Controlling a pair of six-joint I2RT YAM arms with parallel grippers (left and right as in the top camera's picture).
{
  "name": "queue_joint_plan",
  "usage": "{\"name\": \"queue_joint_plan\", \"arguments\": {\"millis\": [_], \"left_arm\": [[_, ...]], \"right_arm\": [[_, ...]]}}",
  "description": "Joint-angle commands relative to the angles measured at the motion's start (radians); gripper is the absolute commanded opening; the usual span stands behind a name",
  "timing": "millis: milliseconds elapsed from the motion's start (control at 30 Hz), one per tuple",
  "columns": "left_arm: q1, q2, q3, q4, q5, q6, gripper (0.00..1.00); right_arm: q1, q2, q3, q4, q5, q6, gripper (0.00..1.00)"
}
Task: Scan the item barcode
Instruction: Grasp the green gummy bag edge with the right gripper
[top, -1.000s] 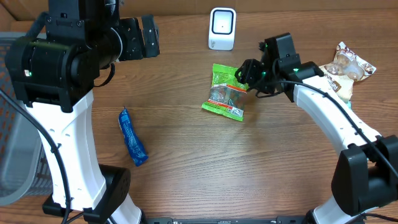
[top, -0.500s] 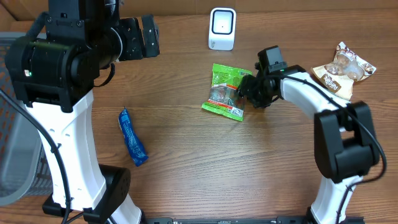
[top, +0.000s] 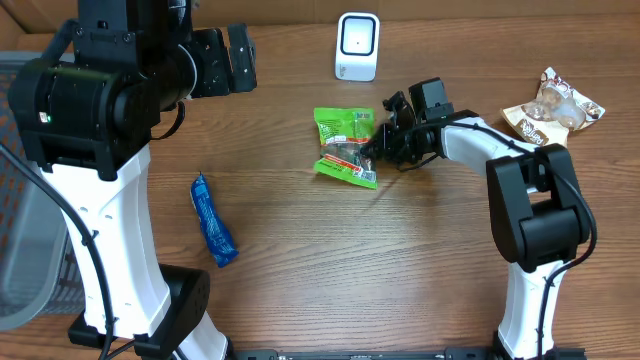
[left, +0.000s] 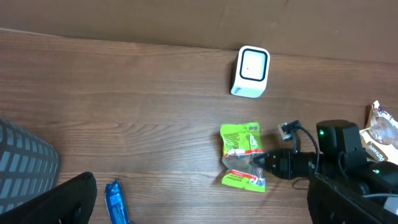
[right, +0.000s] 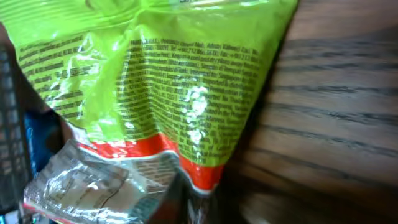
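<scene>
Gripping: the right gripper (top: 376, 153) is clamped thin on the right-hand edge of the green snack packet (top: 343, 146).
Packet position: mid-table on the wood-grain tabletop (top: 300, 280), in front of the white barcode scanner (top: 357, 46) and well apart from it.
Other hand: the left gripper (top: 228, 58) hangs wide open at the back left, holding nothing.
Slip risk: the pinch seems to take only a sliver of glossy film, so on a lift the packet could slide free or swing.
Scan risk: the film creases and shines. Glare or a fold across the code could spoil the read, and I cannot tell where the barcode sits, so the wrong face might be presented.
Packet build: a flat pillow pouch in lime green, with a red band, a clear crinkled middle and fine print.
Scanner build: a smooth, rounded white block, rigid and upright.
Tabletop: hard, even and slightly slick-looking.
Bystander: a blue sachet (top: 213, 220) lies far left, clear of the route.
</scene>
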Motion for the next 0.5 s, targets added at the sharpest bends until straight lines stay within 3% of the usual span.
{"name": "queue_joint_plan", "arguments": {"millis": [0,233,467], "left_arm": [[-0.002,-0.002,0.001,0.002,-0.005,-0.002,1.00],[-0.002,-0.002,0.001,0.002,-0.005,-0.002,1.00],[-0.002,-0.002,0.001,0.002,-0.005,-0.002,1.00]], "right_arm": [[-0.009,0.055,-0.019,-0.023,0.017,-0.041,0.04],[-0.053,-0.056,-0.006,-0.071,-0.128,-0.044,0.04],[-0.069,-0.235,0.006,-0.083,-0.294,0.264,0.04]]}}
